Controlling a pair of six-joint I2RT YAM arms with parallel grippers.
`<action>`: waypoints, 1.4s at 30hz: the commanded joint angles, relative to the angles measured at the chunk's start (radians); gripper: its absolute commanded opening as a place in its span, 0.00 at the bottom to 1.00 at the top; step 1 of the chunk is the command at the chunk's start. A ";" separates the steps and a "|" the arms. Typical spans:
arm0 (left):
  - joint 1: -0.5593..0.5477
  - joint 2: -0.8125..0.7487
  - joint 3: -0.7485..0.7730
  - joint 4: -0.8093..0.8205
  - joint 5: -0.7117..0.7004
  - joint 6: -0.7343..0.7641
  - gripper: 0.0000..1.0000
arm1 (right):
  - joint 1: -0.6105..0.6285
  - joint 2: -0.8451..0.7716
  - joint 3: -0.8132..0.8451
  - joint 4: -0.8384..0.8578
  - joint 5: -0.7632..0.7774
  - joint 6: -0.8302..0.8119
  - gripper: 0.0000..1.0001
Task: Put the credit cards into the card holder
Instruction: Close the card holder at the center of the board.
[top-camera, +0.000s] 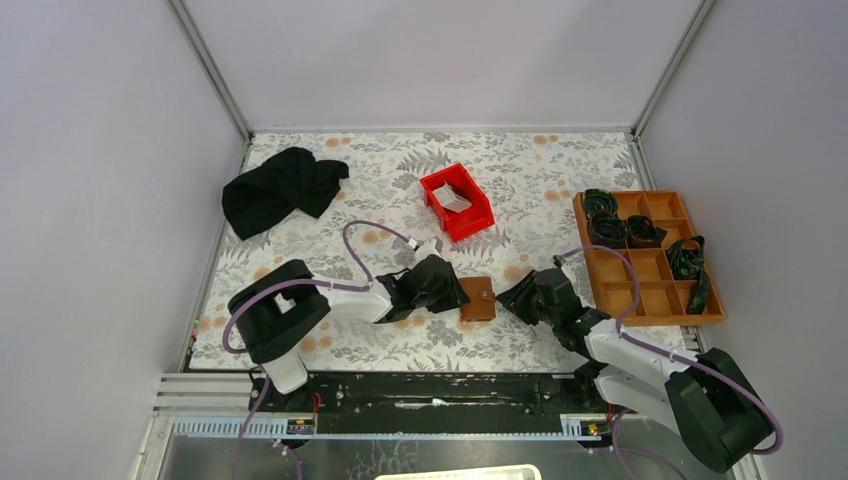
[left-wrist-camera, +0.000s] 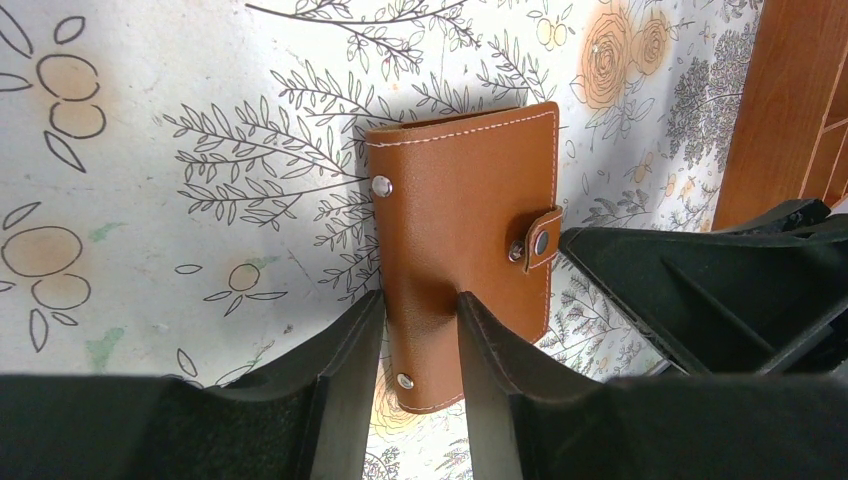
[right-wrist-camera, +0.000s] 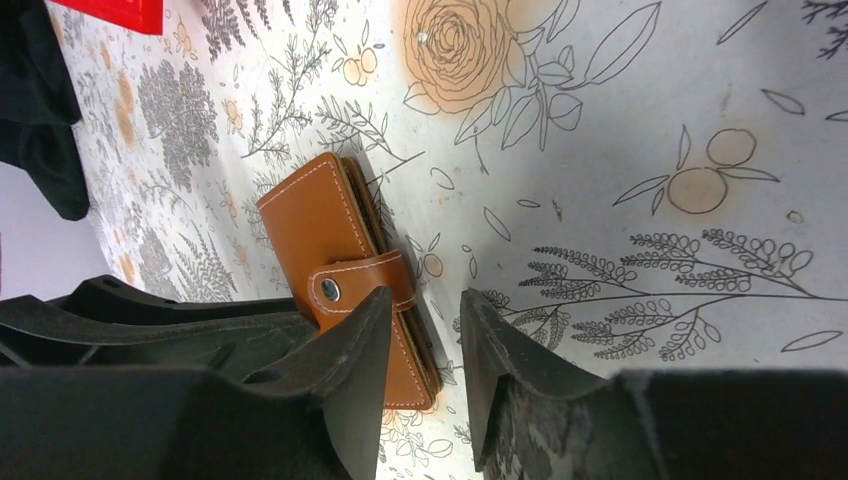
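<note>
Black left gripper (left-wrist-camera: 420, 305), narrowly parted and holding nothing, sits over the card holder (top-camera: 478, 298) edge. Grey credit cards (top-camera: 455, 197) lie in the red bin (top-camera: 470, 222) behind. The card holder lies closed but unclasped on the surface (top-camera: 350, 190), with the right gripper (right-wrist-camera: 425, 305) narrowly parted and empty alongside. No card is in yet; opening comes first

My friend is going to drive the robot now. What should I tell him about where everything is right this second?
Left gripper: open, fingers low over one end of the card holder, and it seems not to be gripping it.
Right gripper: open, holding nothing, low beside the holder's clasp side.
Card holder: flat on the table between the two grippers, closed, tab clasp unsnapped.
Credit cards: in the red bin, farther back on the table.
Done: the holder's clasp is unsnapped.
Left: open the holder, fetch the cards, slide them in.
</note>
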 joint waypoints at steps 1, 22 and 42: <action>0.008 0.029 -0.052 -0.201 -0.031 0.031 0.41 | -0.032 -0.005 -0.017 0.085 -0.029 0.028 0.39; 0.036 0.020 -0.054 -0.209 -0.022 0.053 0.41 | -0.073 0.201 -0.010 0.272 -0.181 0.033 0.46; 0.037 0.055 -0.043 -0.190 -0.002 0.048 0.40 | -0.073 0.217 0.034 0.204 -0.224 -0.075 0.46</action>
